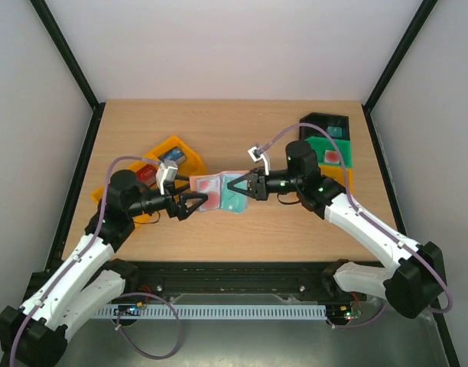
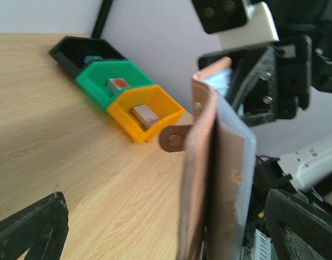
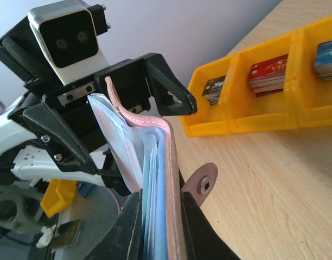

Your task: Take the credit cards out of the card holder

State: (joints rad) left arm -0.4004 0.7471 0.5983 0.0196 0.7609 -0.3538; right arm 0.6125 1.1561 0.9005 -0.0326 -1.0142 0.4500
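The card holder (image 1: 217,191) hangs open above the table's middle, brownish-pink outside with a studded tab (image 3: 205,183). My right gripper (image 1: 238,187) is shut on its right half; in the right wrist view both fingers (image 3: 131,227) clamp the leaves. Credit cards show inside as a teal face (image 1: 235,197) and as blue-teal edges (image 3: 154,206) between the leaves. My left gripper (image 1: 196,204) is open at the holder's left edge. In the left wrist view the holder (image 2: 215,162) stands edge-on between the wide-apart fingers (image 2: 38,227), untouched by them.
Joined orange bins (image 1: 173,157) holding cards sit at the left, behind my left arm. A black bin (image 1: 326,126), a green bin (image 1: 329,149) and an orange bin (image 1: 339,180) line the right side, each with a card inside.
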